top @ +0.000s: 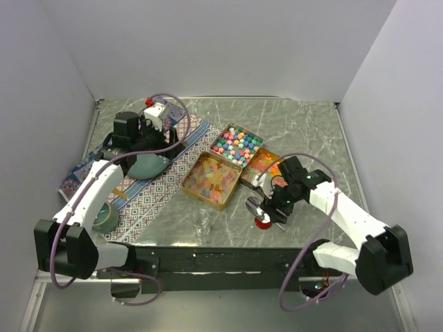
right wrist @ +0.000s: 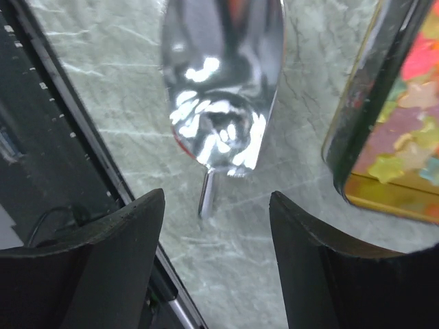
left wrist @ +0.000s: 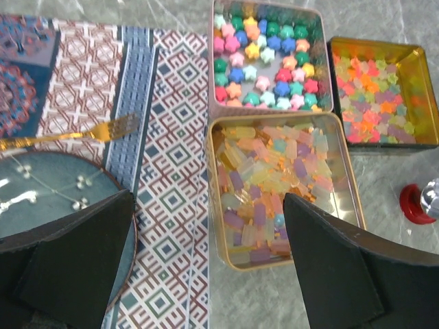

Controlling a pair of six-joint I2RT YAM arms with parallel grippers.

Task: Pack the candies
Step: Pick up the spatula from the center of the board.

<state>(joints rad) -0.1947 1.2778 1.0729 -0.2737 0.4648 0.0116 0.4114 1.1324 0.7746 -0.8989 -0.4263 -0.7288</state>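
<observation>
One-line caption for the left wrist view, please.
Open left gripper over the patterned mat, facing three open tins: translucent pastel candies, star-shaped candies, orange-yellow candies; gold fork beside blue plate.

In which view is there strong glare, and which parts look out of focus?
Right wrist: bright glare on the metal scoop; the tin at the right edge is blurred. Left wrist: the candies are sharp and well lit. Top external: even light, faint shadows.

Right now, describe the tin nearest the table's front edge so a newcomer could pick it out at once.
On the marble table, right of the patterned cloth, sit three gold tins. Take the front tin, beside the cloth. Its candies are translucent yellow-pink blocks, unlike the opaque stars behind it and the orange-yellow sweets to its right.
</observation>
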